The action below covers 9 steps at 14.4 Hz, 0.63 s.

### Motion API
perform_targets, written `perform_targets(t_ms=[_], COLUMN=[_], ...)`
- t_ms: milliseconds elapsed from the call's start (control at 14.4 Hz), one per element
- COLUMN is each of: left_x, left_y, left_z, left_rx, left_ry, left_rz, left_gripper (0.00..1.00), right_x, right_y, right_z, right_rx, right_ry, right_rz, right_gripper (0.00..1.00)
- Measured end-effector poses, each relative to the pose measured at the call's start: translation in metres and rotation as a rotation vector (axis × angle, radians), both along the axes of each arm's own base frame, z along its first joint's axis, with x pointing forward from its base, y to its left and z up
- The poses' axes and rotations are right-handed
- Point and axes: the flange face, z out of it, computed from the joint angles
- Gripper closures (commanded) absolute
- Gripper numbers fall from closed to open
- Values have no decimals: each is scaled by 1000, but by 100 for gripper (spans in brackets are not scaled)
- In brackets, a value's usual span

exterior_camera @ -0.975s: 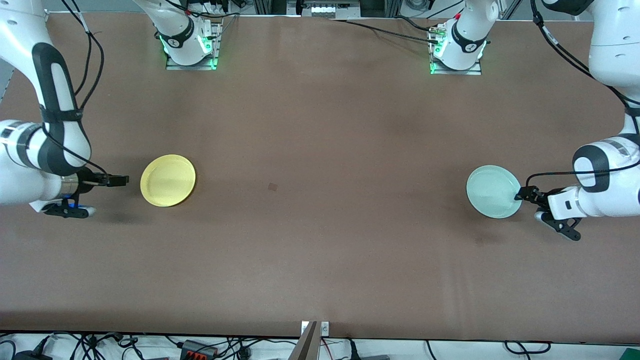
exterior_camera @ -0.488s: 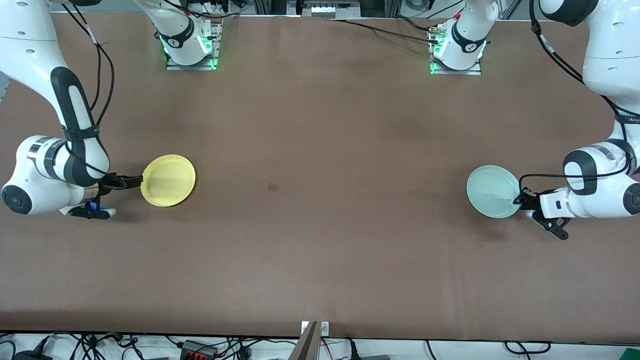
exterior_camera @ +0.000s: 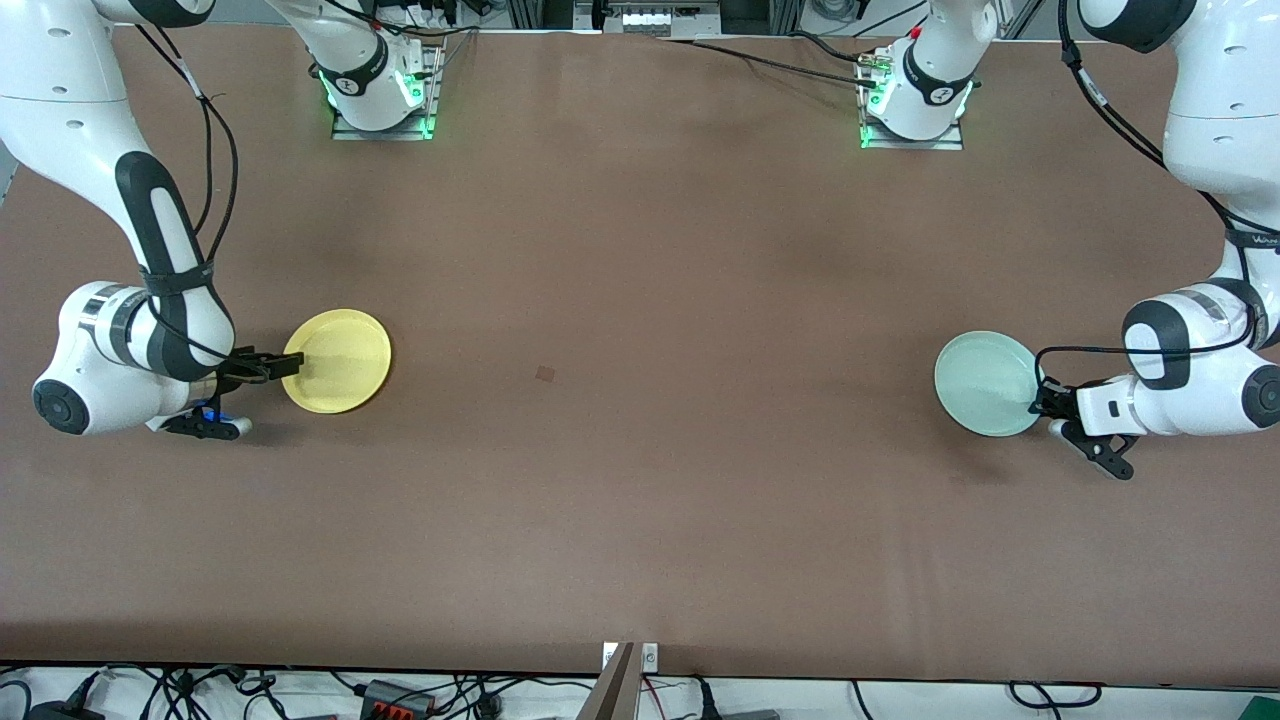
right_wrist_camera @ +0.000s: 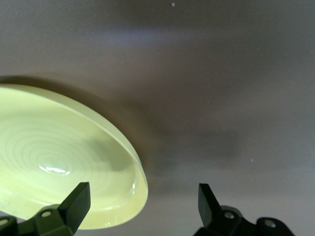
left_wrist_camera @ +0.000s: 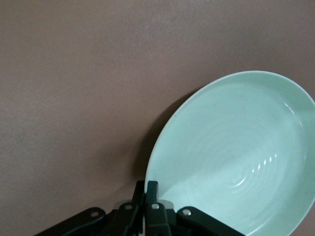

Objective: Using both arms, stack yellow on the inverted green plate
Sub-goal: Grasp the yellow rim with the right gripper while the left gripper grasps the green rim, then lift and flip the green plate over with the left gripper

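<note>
In the front view we see a wide brown bench (exterior_camera: 640, 450) with two plates lying well apart on it, both hollow side up. The round, shallow, plain yellow plastic plate (exterior_camera: 340, 361) sits toward the right arm's end of the bench, and the round, shallow, very pale mint-green plate (exterior_camera: 985, 383) sits toward the left arm's end. The right end effector (exterior_camera: 285, 366) is down low at the yellow plate's outer rim, while the left end effector (exterior_camera: 1040, 398) is at the outer rim of the green plate. In the left wrist view we find the green plate (left_wrist_camera: 236, 157) filling much of the frame, with the left end effector (left_wrist_camera: 147, 196) clamped on its rim, its black fingers pressed together on the edge. In the right wrist view the yellow plate (right_wrist_camera: 54, 157) lies on the bench, and the right end effector (right_wrist_camera: 142, 204) has its two fingers spread wide apart, one finger (right_wrist_camera: 76, 199) over the plate's inside and the other over the bare bench beside the rim.
</note>
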Motion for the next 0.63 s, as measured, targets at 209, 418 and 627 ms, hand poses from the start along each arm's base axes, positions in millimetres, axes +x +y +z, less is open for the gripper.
perform_targets(t_ms=[209,418,627], left_x=[16,29,38], left_y=[-5,-33,-78], left_z=[51,127,179], left_rx=[15,37,112], left_ry=[-84,-187,-243], left_rz=[-8,-19,-91], left_gripper=[100,100,100], right_x=[0,-1,-2], right_y=[1,1,1], right_z=[-9,-11,-12], right_rx=[4,13,18], right_ry=[-4,-2,7], right_rz=[-2,12,19], right_gripper=[40,74,99])
